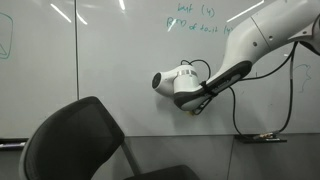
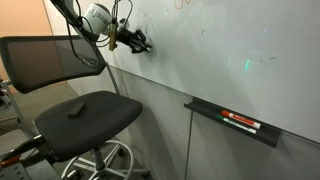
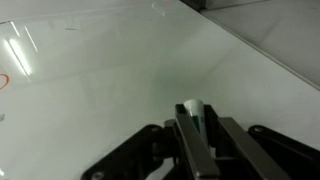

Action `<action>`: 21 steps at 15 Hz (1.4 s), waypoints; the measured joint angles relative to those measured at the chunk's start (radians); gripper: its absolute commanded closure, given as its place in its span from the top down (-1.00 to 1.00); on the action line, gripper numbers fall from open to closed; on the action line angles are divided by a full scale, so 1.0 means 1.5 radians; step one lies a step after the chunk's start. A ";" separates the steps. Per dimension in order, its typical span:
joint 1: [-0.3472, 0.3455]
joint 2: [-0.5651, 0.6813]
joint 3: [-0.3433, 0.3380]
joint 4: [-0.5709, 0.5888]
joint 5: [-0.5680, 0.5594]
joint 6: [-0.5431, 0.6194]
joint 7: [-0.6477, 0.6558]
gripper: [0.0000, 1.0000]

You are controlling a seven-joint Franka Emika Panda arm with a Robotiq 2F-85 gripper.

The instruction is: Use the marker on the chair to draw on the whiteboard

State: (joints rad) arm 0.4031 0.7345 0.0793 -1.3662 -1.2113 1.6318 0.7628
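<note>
The whiteboard (image 1: 110,70) fills the wall in both exterior views, and shows too in the other exterior view (image 2: 230,60) and the wrist view (image 3: 120,70). My gripper (image 3: 197,128) is shut on a marker (image 3: 193,112) with a white end and a green band, pointed at the board. In an exterior view the gripper (image 2: 138,42) is at the board, with the marker tip at or very near the surface. In an exterior view the wrist (image 1: 178,85) hides the fingers. The dark chair (image 2: 85,120) stands below and in front, its backrest (image 1: 75,140) in the foreground.
A dark marker tray (image 2: 232,122) on the board holds a red and a green marker. Green handwriting (image 1: 200,20) is at the top of the board. A black cable (image 1: 240,115) hangs from the arm. An orange scribble (image 3: 3,82) sits at the left edge of the wrist view.
</note>
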 measured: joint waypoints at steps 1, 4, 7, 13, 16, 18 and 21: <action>-0.003 -0.014 0.004 -0.020 0.012 -0.001 -0.002 -0.81; -0.016 -0.078 0.021 -0.100 0.062 -0.016 -0.011 -0.80; -0.034 -0.158 0.037 -0.195 0.139 -0.035 -0.014 -0.81; -0.068 -0.291 0.060 -0.368 0.342 -0.034 -0.014 -0.81; -0.073 -0.334 0.062 -0.431 0.436 -0.020 -0.017 -0.81; -0.073 -0.351 0.065 -0.465 0.487 -0.003 -0.026 -0.81; -0.071 -0.358 0.082 -0.504 0.546 0.031 -0.046 -0.80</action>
State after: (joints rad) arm 0.2962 0.1983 0.2022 -2.1222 -0.3928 1.6784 0.6930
